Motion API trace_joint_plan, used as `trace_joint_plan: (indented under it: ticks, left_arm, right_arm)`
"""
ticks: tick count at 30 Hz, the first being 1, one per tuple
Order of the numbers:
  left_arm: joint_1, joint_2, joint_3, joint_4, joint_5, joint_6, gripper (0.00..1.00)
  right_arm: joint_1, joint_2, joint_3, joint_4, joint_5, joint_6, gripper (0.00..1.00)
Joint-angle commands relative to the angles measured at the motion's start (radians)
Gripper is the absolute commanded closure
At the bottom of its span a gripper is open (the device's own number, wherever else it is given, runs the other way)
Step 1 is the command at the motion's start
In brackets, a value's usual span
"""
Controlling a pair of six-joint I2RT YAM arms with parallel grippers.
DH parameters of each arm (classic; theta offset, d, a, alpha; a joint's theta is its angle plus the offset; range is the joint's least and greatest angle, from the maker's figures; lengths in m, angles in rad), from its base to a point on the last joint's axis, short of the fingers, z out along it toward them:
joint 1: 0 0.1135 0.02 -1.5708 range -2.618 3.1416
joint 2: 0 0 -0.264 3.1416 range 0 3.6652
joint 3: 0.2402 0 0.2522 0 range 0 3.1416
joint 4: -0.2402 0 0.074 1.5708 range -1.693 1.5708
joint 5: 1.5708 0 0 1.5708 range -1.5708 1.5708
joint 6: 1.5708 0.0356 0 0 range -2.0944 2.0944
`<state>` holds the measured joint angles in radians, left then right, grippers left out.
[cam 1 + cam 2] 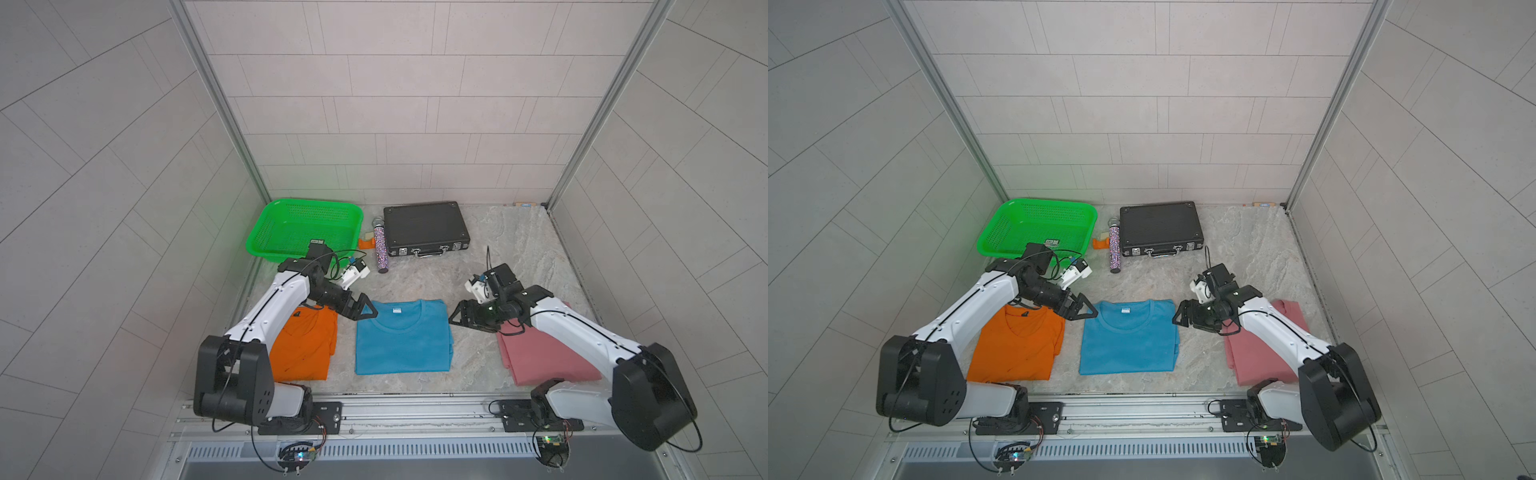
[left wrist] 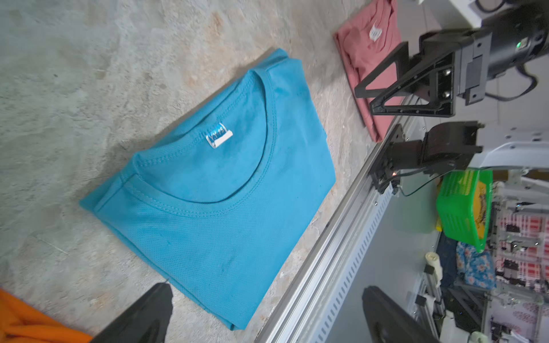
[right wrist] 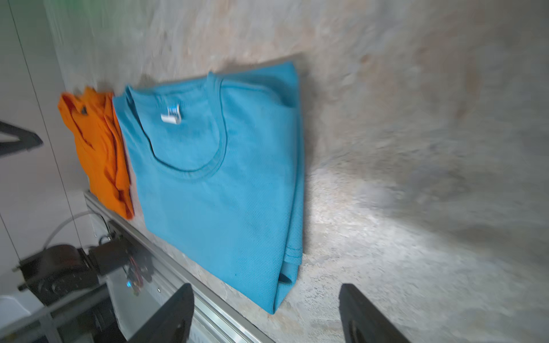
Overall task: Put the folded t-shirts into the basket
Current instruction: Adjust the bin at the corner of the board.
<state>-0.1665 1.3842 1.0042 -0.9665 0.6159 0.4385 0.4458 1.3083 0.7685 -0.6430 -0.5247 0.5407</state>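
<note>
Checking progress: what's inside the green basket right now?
No t-shirt in the basket, only a small sticker; the left arm hides its near edge.

Around my bench: one back wall (image 1: pixel 415 104) of pale grey rectangular tiles in staggered courses. Left side wall (image 1: pixel 104 208) and right side wall (image 1: pixel 685 208), same tile, joints running aslant in both top views. Two aluminium corner posts (image 1: pixel 220 104), one at each rear corner. Beneath me, a tabletop (image 1: pixel 519 257) of marbled grey stone with rusty veins. Along its near edge an aluminium rail (image 1: pixel 415 409), then a slotted vent strip (image 1: pixel 415 449). Light even and soft, shadows faint.
</note>
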Motion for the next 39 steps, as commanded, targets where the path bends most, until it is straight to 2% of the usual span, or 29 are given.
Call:
trace_joint_plan:
  ticks: [1, 4, 8, 11, 14, 18, 20, 29, 35, 39]
  left_arm:
    - [-0.036, -0.021, -0.009, 0.020, -0.123, 0.079, 0.00]
    - [-0.015, -0.015, 0.048, 0.020, -0.125, 0.057, 0.00]
    - [0.034, 0.030, 0.189, 0.096, -0.244, -0.028, 0.00]
    - [0.085, 0.158, 0.431, 0.022, -0.265, -0.061, 0.00]
    - [0.092, 0.311, 0.664, -0.054, -0.360, -0.114, 0.00]
    - [0.092, 0.504, 0.852, -0.049, -0.513, -0.153, 0.04]
    - [0.090, 0.583, 0.917, -0.047, -0.553, -0.183, 0.05]
    - [0.095, 0.723, 0.960, -0.096, -0.488, -0.186, 0.04]
    - [0.094, 0.722, 0.913, -0.146, -0.311, -0.245, 0.04]
    - [0.090, 0.682, 0.837, -0.137, -0.227, -0.349, 0.05]
  right_arm:
    - [0.075, 0.073, 0.065, -0.013, -0.023, -0.014, 0.29]
    - [0.148, 0.098, 0.099, 0.004, 0.014, 0.006, 0.28]
    - [0.159, 0.081, 0.082, 0.086, 0.029, 0.068, 0.27]
    - [0.192, 0.075, 0.095, 0.096, 0.099, 0.085, 0.27]
    - [0.235, 0.068, 0.109, 0.080, 0.191, 0.090, 0.26]
    - [0.258, 0.064, 0.100, 0.107, 0.222, 0.127, 0.26]
    - [0.268, 0.061, 0.100, 0.117, 0.227, 0.140, 0.26]
    - [0.292, 0.065, 0.106, 0.114, 0.233, 0.147, 0.26]
    - [0.293, 0.089, 0.123, 0.100, 0.232, 0.135, 0.26]
    - [0.294, 0.107, 0.125, 0.089, 0.241, 0.135, 0.25]
